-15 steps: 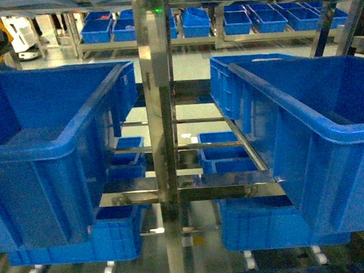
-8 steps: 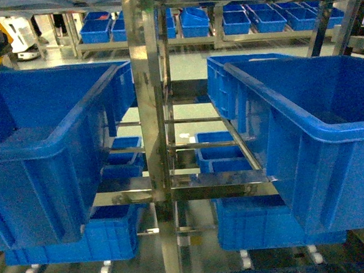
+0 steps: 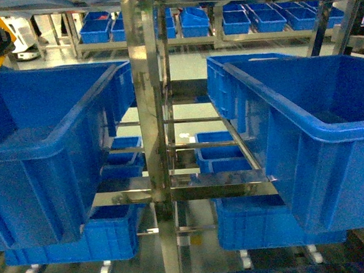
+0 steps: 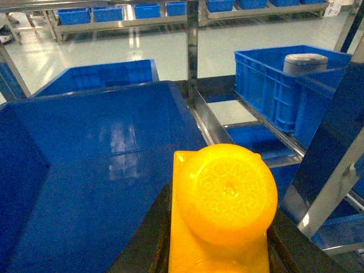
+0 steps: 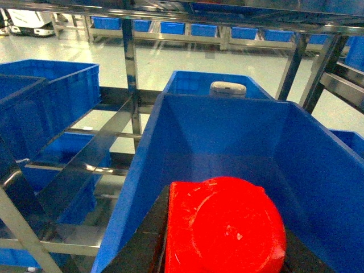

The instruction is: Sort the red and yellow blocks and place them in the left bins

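- Steel racking (image 3: 150,114) fills the room ahead, with rows of small blue crates (image 3: 196,23) on far shelves.
- My left tool (image 4: 219,250) holds the yellow block (image 4: 224,199) above the large left bin (image 4: 102,170), whose inside is bare.
- My right tool (image 5: 222,250) holds the red block (image 5: 224,227) over another large blue bin (image 5: 227,136).
- Beyond that bin, a grey round object (image 5: 227,88) sits in a farther crate.

1. We see only part of the yellow block (image 4: 222,210) — the left wrist view's bottom edge cuts it off, and the fingers holding it are partly visible.
2. The red block (image 5: 224,227) is cropped the same way.
3. In the head view, both large crates (image 3: 45,152) (image 3: 319,133) run past the edges.
4. A pale rounded object (image 5: 227,89) behind the crate wall — we cannot identify it.
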{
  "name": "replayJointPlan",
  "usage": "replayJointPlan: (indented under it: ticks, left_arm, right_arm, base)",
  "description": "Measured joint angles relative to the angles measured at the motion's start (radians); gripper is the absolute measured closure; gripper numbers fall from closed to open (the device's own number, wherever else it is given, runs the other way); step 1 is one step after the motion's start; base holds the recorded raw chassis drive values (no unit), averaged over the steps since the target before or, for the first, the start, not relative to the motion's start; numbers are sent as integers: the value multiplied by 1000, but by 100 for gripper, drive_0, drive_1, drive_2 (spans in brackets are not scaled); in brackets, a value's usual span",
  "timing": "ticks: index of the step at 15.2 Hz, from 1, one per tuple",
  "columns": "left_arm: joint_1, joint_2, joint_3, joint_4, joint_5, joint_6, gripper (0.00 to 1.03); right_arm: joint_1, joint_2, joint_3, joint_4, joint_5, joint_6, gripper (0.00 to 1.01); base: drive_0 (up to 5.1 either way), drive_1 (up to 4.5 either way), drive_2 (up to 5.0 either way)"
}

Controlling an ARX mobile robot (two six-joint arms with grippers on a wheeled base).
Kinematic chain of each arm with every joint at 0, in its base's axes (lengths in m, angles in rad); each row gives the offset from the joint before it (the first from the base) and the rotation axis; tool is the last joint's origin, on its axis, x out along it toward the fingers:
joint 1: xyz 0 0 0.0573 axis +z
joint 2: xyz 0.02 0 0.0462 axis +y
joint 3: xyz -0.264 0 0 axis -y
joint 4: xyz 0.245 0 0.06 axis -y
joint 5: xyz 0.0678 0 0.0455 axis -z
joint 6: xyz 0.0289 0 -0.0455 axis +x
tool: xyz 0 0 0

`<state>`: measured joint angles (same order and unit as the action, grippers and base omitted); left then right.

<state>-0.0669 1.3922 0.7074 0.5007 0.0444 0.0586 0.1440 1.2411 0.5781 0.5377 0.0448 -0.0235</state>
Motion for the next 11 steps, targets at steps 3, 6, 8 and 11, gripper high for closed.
replayJointPlan:
  ticks: [3, 6, 8, 11]
  left_arm:
    - [0, 0, 0, 0, 0, 0, 75]
    - [0, 0, 0, 0, 0, 0, 75]
    - [0, 0, 0, 0, 0, 0, 75]
    - [0, 0, 0, 0, 0, 0, 75]
  right_arm:
    - [-9, 2, 0, -9, -9, -1, 74]
    - [-50, 46, 26, -31, -35, -17, 74]
    - [-99, 111, 77, -32, -69, -38, 74]
    - [-181, 240, 126, -8, -102, -71, 74]
  base:
    - [0, 0, 0]
    - [0, 0, 0]
    - [0, 0, 0]
    - [0, 0, 0]
